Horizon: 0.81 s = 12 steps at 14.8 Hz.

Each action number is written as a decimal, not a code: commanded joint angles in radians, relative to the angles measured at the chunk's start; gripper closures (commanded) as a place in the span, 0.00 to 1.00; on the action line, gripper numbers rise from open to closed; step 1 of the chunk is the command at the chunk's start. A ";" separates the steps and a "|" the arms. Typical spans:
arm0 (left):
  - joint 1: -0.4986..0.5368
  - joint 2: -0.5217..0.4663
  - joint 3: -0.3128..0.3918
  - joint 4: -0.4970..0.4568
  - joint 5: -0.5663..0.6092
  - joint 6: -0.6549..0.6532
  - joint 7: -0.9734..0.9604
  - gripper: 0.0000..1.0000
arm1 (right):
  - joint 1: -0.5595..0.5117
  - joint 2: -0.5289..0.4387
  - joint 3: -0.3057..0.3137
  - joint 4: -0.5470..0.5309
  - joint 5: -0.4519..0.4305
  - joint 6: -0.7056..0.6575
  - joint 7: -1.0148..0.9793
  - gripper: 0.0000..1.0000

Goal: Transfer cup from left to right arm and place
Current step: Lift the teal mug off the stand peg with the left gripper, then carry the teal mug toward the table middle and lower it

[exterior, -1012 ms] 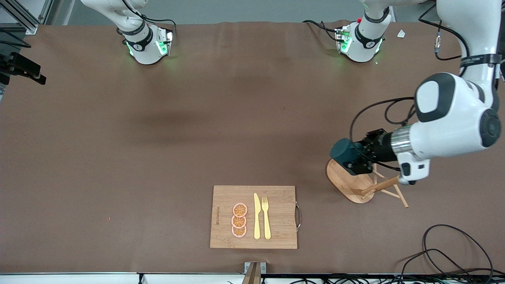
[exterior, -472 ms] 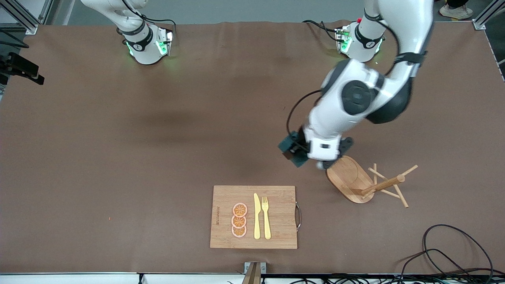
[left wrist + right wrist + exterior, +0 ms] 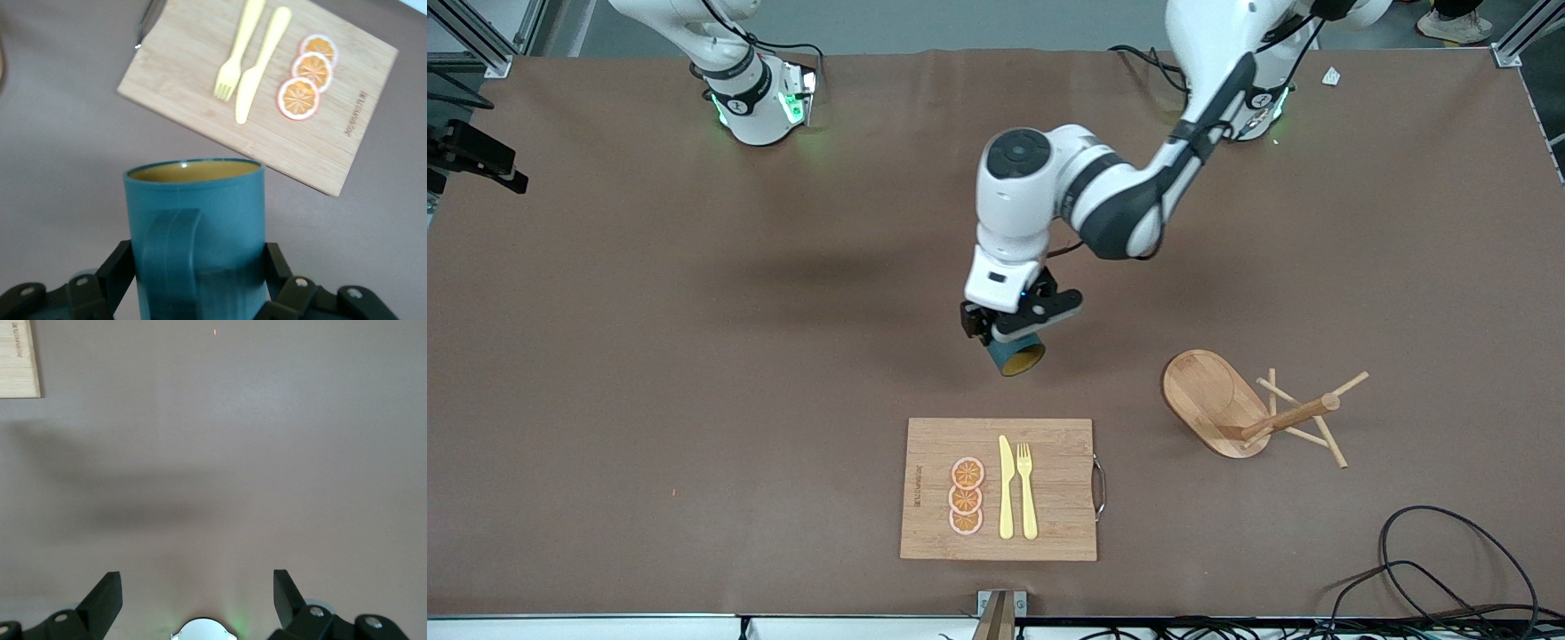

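The cup (image 3: 1016,357), dark teal with a tan inside, hangs over the bare table a little toward the robots from the cutting board. It lies tilted, its mouth turned toward the front camera. My left gripper (image 3: 1016,331) is shut on it. In the left wrist view the cup (image 3: 200,220) fills the gap between the black fingers (image 3: 115,272), its handle facing the camera, and my left gripper (image 3: 197,277) clamps its body. My right gripper (image 3: 197,593) stands open over bare table with nothing between its fingers; it is at the left edge of the front view.
A bamboo cutting board (image 3: 1063,498) with orange slices (image 3: 966,496), a yellow knife (image 3: 1006,489) and fork (image 3: 1027,489) lies near the front edge. A wooden peg rack (image 3: 1232,409) stands upright toward the left arm's end. Cables (image 3: 1432,569) coil at the front corner.
My left arm has swung from over the peg rack to the table's middle, carrying the cup, and turned its mouth toward the front camera. The right gripper's state is unchanged.
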 commanded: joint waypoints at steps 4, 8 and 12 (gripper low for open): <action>-0.145 0.072 0.030 0.031 0.425 0.056 -0.258 0.41 | -0.014 -0.030 0.008 -0.036 0.022 0.006 0.007 0.00; -0.232 0.125 0.030 0.024 0.796 0.001 -0.483 0.41 | -0.017 -0.029 0.007 -0.036 0.011 0.010 -0.004 0.00; -0.306 0.193 0.030 0.025 1.008 -0.067 -0.533 0.41 | -0.017 -0.029 0.007 -0.035 0.008 0.003 -0.005 0.00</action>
